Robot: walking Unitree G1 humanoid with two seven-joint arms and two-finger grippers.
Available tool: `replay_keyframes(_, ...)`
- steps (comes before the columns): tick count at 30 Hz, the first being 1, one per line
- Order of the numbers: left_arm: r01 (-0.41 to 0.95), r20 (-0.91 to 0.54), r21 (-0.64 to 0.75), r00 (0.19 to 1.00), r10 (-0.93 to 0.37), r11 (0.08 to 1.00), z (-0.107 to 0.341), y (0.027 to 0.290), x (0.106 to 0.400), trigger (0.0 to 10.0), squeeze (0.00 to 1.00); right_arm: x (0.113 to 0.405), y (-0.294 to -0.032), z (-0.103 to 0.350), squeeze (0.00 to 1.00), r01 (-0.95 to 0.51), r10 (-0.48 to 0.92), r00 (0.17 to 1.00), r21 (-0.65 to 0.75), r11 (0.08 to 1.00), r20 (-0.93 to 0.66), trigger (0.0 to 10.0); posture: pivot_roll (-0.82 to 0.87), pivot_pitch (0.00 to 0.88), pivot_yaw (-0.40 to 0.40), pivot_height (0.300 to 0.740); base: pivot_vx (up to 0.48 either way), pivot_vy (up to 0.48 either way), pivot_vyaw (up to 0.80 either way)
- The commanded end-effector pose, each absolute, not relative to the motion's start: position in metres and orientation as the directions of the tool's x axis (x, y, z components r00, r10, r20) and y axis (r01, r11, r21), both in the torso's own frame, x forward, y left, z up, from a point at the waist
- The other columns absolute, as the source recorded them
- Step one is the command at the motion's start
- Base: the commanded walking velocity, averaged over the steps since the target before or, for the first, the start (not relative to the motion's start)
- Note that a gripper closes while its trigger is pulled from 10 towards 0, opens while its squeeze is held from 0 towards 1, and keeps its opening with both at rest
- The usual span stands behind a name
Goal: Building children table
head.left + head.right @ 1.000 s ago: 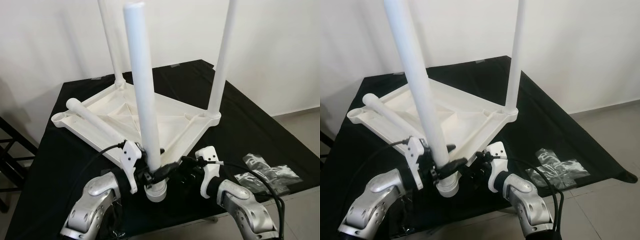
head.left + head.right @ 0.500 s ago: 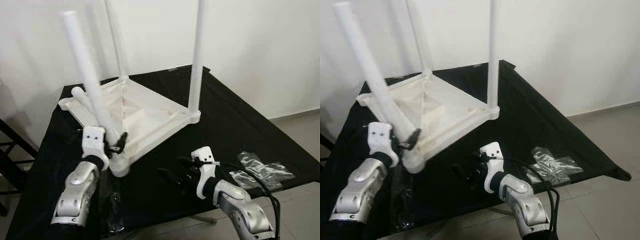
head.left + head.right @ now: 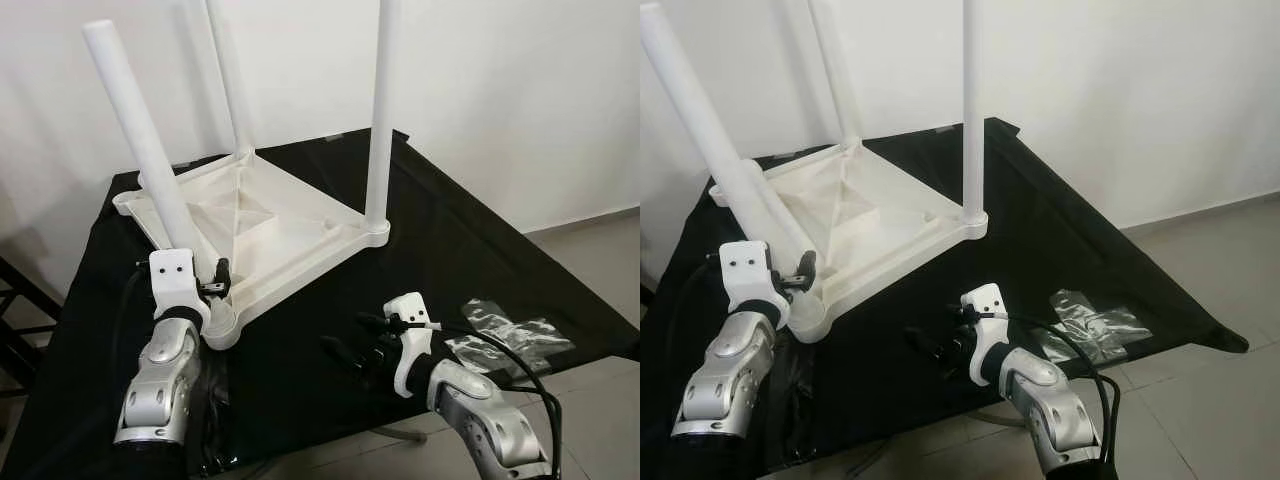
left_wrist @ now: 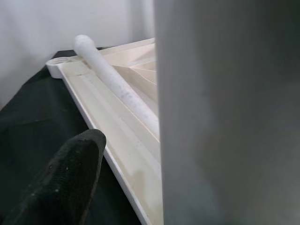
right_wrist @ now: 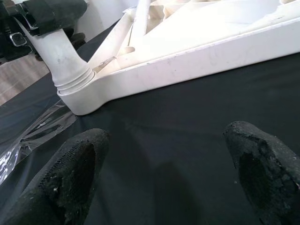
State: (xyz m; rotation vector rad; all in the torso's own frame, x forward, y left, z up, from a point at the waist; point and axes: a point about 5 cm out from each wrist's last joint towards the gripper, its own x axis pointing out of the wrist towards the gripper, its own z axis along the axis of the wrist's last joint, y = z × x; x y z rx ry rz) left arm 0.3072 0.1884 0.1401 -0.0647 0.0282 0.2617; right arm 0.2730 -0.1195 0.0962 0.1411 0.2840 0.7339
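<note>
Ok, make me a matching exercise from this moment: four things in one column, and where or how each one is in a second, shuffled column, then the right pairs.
Things:
1. left gripper
2. right gripper
3. loose white leg
4. clear plastic bags

Places or states:
A. lying flat inside the upturned table top
B. open, over the black cloth, holding nothing
C. on the cloth near the table's right edge
D. open around the tilted leg at the near corner socket

Pairs: 1-D, 2-B, 3-A, 4-C
</note>
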Motion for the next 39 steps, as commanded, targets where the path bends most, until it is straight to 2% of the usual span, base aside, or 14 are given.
replay_keyframes(1, -0.398, -0.078, -0.028, 0.915, 0.395, 0.917, 0.133, 0.214, 0.301, 9.5, 0.0, 0.274, -0.117, 0.099, 0.0, -0.648, 0.687, 0.699, 0.231, 0.725, -0.196, 10.0, -0.12, 0.001, 0.043, 0.74, 0.0, 0.0, 0.0)
replay_keyframes(2, -0.398, -0.078, -0.028, 0.915, 0.395, 0.917, 0.133, 0.214, 0.301, 9.5, 0.0, 0.274, -0.117, 0.099, 0.0, -0.648, 0.687, 0.699, 0.231, 0.725, -0.196, 10.0, -0.12, 0.001, 0.043, 0.74, 0.0, 0.0, 0.0)
replay_keyframes(3, -0.406, -0.08, -0.032, 0.912, 0.403, 0.913, 0.133, 0.211, 0.299, 0.0, 0.0, 0.274, -0.117, 0.099, 0.0, -0.648, 0.688, 0.699, 0.232, 0.725, -0.196, 10.0, -0.12, 0.001, 0.045, 0.74, 0.0, 0.0, 0.0)
replay_keyframes(12, -0.388, -0.052, -0.064, 0.921, 0.386, 0.919, 0.136, 0.21, 0.296, 0.0, 0.0, 0.274, -0.116, 0.099, 0.0, -0.648, 0.688, 0.699, 0.236, 0.724, -0.194, 10.0, -0.11, 0.003, 0.047, 0.74, 0.0, 0.0, 0.0)
replay_keyframes(15, -0.309, -0.007, -0.091, 0.951, 0.309, 0.947, 0.142, 0.207, 0.3, 0.0, 0.0, 0.273, -0.116, 0.099, 0.0, -0.648, 0.689, 0.699, 0.237, 0.724, -0.194, 10.0, -0.11, 0.002, 0.048, 0.74, 0.0, 0.0, 0.0)
replay_keyframes(17, -0.083, 0.112, -0.132, 0.989, 0.098, 0.988, 0.157, 0.188, 0.304, 0.0, 0.0, 0.273, -0.116, 0.099, 0.0, -0.648, 0.689, 0.699, 0.238, 0.724, -0.193, 10.0, -0.11, 0.002, 0.048, 0.74, 0.0, 0.0, 0.0)
replay_keyframes(18, 0.121, 0.21, -0.138, 0.973, -0.091, 0.983, 0.17, 0.169, 0.302, 0.0, 0.0, 0.273, -0.116, 0.099, 0.0, -0.648, 0.689, 0.699, 0.238, 0.724, -0.193, 10.0, -0.12, 0.002, 0.047, 0.74, 0.0, 0.0, 0.0)
replay_keyframes(19, 0.121, 0.21, -0.138, 0.973, -0.091, 0.983, 0.17, 0.169, 0.302, 0.0, 0.0, 0.273, -0.116, 0.099, 0.0, -0.648, 0.689, 0.699, 0.238, 0.724, -0.193, 10.0, -0.12, 0.002, 0.047, 0.74, 0.0, 0.0, 0.0)
replay_keyframes(20, 0.37, 0.291, -0.14, 0.902, -0.319, 0.918, 0.181, 0.148, 0.293, 0.0, 0.0, 0.273, -0.116, 0.099, 0.0, -0.648, 0.689, 0.699, 0.239, 0.724, -0.193, 10.0, -0.12, 0.001, 0.045, 0.74, 0.0, 0.0, 0.0)
replay_keyframes(21, 0.598, 0.317, -0.088, 0.775, -0.547, 0.796, 0.185, 0.13, 0.276, 0.0, 0.0, 0.273, -0.116, 0.099, 0.0, -0.647, 0.689, 0.699, 0.239, 0.724, -0.193, 10.0, -0.11, 0.0, 0.041, 0.74, 0.0, 0.0, 0.0)
replay_keyframes(22, 0.598, 0.317, -0.088, 0.775, -0.547, 0.796, 0.185, 0.13, 0.276, 0.0, 0.0, 0.273, -0.116, 0.099, 0.0, -0.647, 0.689, 0.699, 0.239, 0.724, -0.193, 10.0, -0.11, 0.0, 0.041, 0.74, 0.0, 0.0, 0.0)
replay_keyframes(25, 0.851, 0.219, -0.068, 0.521, -0.825, 0.52, 0.171, 0.108, 0.246, 0.0, 0.0, 0.274, -0.116, 0.098, 0.0, -0.648, 0.69, 0.697, 0.24, 0.723, -0.195, 10.0, -0.11, 0.0, 0.044, 0.74, 0.0, 0.0, 0.0)
replay_keyframes(30, 0.895, 0.169, -0.076, 0.445, -0.879, 0.439, 0.16, 0.099, 0.241, 0.0, 0.0, 0.273, -0.116, 0.098, 0.0, -0.648, 0.689, 0.698, 0.239, 0.723, -0.196, 10.0, -0.12, 0.0, 0.046, 0.74, 0.0, 0.0, 0.0)
replay_keyframes(39, 0.892, 0.142, -0.033, 0.451, -0.881, 0.452, 0.15, 0.095, 0.248, 0.0, 0.0, 0.273, -0.116, 0.098, 0.0, -0.648, 0.689, 0.697, 0.237, 0.723, -0.198, 10.0, -0.12, 0.0, 0.043, 0.74, 0.0, 0.0, 0.0)
